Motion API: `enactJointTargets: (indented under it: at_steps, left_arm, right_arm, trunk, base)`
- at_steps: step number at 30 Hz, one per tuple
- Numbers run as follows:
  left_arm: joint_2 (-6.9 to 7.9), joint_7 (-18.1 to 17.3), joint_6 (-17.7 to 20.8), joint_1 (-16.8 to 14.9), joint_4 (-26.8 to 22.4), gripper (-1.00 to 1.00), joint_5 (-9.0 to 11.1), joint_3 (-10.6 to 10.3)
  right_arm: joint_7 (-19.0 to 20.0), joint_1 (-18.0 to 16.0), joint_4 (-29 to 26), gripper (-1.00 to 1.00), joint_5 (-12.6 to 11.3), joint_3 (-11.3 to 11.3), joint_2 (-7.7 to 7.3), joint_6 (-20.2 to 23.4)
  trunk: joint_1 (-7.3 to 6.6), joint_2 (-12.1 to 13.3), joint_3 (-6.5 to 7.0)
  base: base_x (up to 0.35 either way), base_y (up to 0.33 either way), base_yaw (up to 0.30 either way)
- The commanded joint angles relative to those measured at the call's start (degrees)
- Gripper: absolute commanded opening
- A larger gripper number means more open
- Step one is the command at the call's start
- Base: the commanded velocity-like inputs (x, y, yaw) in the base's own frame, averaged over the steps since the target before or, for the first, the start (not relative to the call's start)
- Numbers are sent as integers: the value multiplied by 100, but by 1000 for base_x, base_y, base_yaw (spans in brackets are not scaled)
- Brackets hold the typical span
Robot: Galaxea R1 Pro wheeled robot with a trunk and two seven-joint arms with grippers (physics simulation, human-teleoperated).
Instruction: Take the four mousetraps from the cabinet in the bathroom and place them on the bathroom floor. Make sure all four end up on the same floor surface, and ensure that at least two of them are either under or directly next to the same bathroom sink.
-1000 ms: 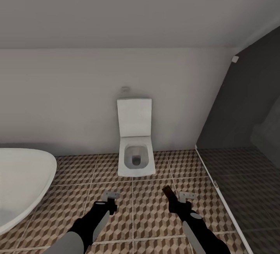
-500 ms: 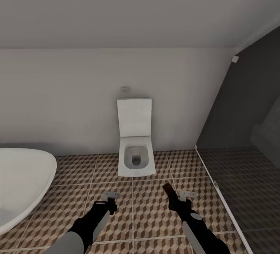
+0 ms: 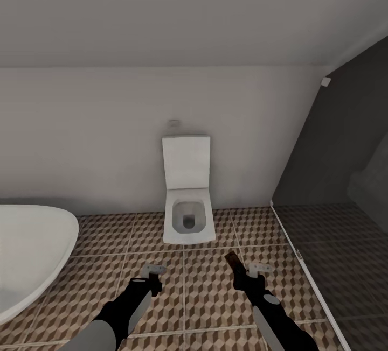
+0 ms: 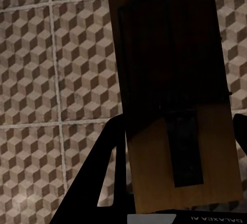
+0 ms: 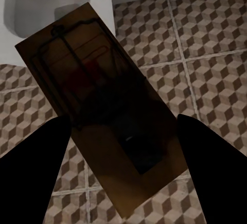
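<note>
Your right gripper (image 3: 245, 270) was clenched on a mousetrap (image 5: 98, 131): in the right wrist view the tan board ran out between the two dark fingers, wire frame and red mark facing the camera, its far end over the toilet (image 3: 187, 216). In the head view that trap showed as a thin dark sliver standing edge-on at the fingertips.

Your left gripper (image 3: 153, 273) also held a second trap (image 4: 172, 105); the left wrist view showed the board lying along the fingers, in shadow, over the bathroom floor (image 4: 56, 80). In the head view you could not make that one out, so the wrist view was your evidence.

I judged these boards light, stiff and thin, with little risk of bending. The smooth wood could slip if pinched only by a corner, and the wire looked like the delicate part, so the hold belonged on the bare end of the board, across its long side edges, as you had it.

Both forearms reached forward and low over the patterned tiles, angled inward, with the grippers apart on either side of a grout line and short of the toilet. The bathtub (image 3: 32, 254) rim sat off the left arm's side, and the dark shower area (image 3: 345, 254) lay beyond the right.
</note>
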Motion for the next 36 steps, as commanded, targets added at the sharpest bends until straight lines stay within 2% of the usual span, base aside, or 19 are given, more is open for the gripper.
enactJointTargets:
  at_steps: [1, 22, 30, 36]
  left_arm:
    - [5, 58, 29, -4, -8, -100, 50, -47]
    - [-3, 68, 45, -4, -91, -100, 57, -47]
    - [-26, 72, 46, -4, -84, -100, 58, -47]
    - [-32, 8, 39, -4, -64, -100, 58, -55]
  right_arm:
    - [-54, -5, -11, -100, -40, 33, -8, 23]
    - [-54, -5, 4, -100, -21, 38, -38, -6]
    - [-54, -5, 22, -100, 326, 38, -25, -13]
    - [-54, -5, 36, -100, 381, 38, -40, -21]
  trunk:
    - [3, -12, -11]
    - [3, -12, -11]
    - [3, -12, -11]
    - [3, -12, -11]
  base:
    - [0, 0, 0]
    - [0, 0, 0]
    - [0, 0, 0]
    - [0, 0, 0]
